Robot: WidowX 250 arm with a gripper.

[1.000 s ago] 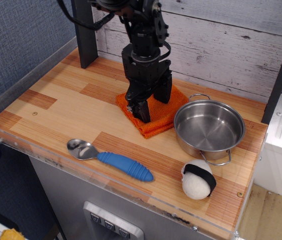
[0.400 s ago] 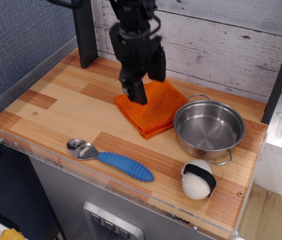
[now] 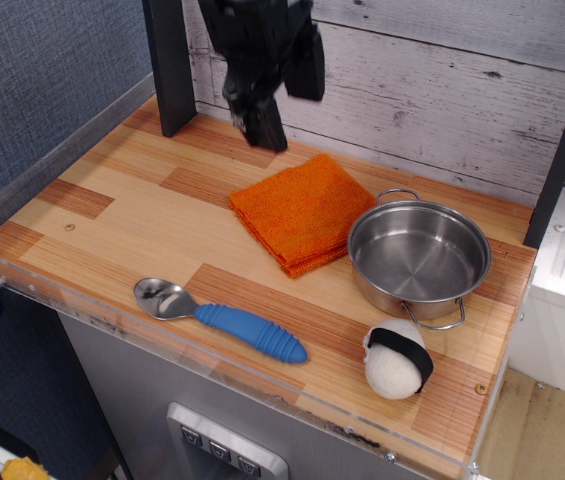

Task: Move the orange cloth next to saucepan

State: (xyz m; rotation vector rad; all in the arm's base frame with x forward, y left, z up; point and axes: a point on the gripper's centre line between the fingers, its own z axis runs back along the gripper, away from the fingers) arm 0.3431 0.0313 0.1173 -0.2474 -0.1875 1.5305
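The orange cloth lies flat and folded on the wooden table, its right edge touching or almost touching the saucepan. The saucepan is a shiny steel pot with two wire loop handles and nothing inside. My gripper is black, open and empty. It hangs in the air above and behind the cloth's far left corner, in front of the white plank wall.
A spoon with a blue ribbed handle lies near the front edge. A white plush ball with a black band sits front right. A dark post stands at the back left. A clear rim runs round the table.
My gripper has let go of the cloth and risen up and to the left, away from it. The cloth stays flat beside the saucepan.
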